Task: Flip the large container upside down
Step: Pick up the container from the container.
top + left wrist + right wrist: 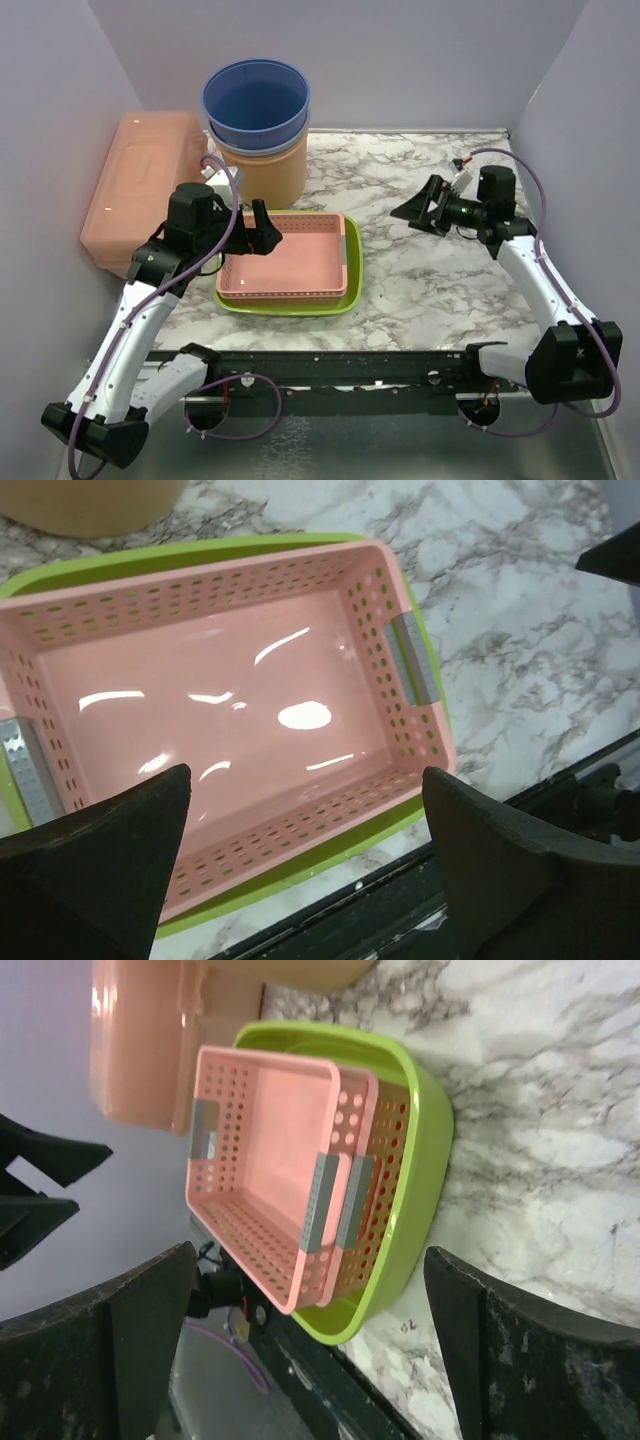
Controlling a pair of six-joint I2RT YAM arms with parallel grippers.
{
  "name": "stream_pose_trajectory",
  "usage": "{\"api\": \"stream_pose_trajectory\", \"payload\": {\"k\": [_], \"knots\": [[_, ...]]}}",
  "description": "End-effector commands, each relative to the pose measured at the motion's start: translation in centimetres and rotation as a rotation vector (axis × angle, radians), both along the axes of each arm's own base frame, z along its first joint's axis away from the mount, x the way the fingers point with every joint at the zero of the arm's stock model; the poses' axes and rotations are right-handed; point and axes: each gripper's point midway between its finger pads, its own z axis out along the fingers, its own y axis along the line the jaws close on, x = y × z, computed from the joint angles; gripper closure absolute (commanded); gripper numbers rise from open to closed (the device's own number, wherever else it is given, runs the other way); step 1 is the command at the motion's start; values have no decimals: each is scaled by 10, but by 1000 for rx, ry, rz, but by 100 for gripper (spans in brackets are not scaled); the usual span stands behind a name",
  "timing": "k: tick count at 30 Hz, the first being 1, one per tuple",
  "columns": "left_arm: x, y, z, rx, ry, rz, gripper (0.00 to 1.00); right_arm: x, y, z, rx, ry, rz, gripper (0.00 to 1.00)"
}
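Observation:
The large container (140, 185), a pale pink lidded box, lies along the left wall; it also shows in the right wrist view as the pink box (140, 1040) at the top left. My left gripper (258, 230) hovers open over the left end of a pink perforated basket (290, 258), just right of the box. Its wrist view has the basket (220, 710) below the gripper (305, 780), nothing between the fingers. My right gripper (415, 208) hangs open above the marble on the right, pointing left toward the basket (260, 1160); this gripper (310, 1260) is empty too.
The pink basket, apparently two nested, sits in a green tray (352, 270) at mid table. Behind it a blue bucket (255, 100) is stacked in a tan bucket (265, 170). A black rail (330, 365) runs along the table's near edge. Grey walls enclose three sides.

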Motion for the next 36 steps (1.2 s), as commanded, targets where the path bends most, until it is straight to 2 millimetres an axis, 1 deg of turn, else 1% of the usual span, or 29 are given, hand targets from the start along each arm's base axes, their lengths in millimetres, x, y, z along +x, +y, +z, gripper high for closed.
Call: {"api": "stream_pose_trajectory", "payload": {"k": [1,5,7,9,11,14,16,17,19,21,23,24,25,26,27,32,36], "knots": [[-7,17,-33,143,93,85,1,-26,21,-27,-50,88,115,1],[-12,22,-41,173,107,104,1,-34,40,-38,-93,104,137,6],[-15,23,-49,190,131,101,6,-37,51,-44,-106,117,155,9],[-17,27,-59,213,158,108,9,-41,64,-46,-110,126,185,13],[-20,33,-68,243,181,123,11,-43,73,-51,-125,139,202,21],[-19,49,-77,318,193,184,11,-42,83,-57,-149,163,217,27],[-18,59,-80,350,198,233,12,-42,88,-61,-162,181,230,28],[-17,62,-81,362,201,253,13,-41,91,-62,-166,184,237,31],[-16,64,-84,365,207,271,18,-39,93,-66,-176,204,240,33],[-15,68,-90,382,219,293,18,-38,94,-69,-178,218,246,41],[-15,73,-98,411,241,315,19,-36,97,-68,-165,227,250,43],[-16,73,-103,421,255,311,20,-36,100,-68,-153,228,253,47],[-15,74,-105,428,265,315,24,-34,102,-67,-141,229,253,51],[-15,75,-107,436,276,322,30,-34,104,-67,-130,237,252,52],[-15,75,-108,436,280,325,34,-32,106,-67,-117,241,251,52],[-10,74,-110,418,295,362,35,-29,116,-70,-62,283,267,52],[-2,63,-114,323,293,407,37,-29,123,-73,-54,298,282,52]]}}
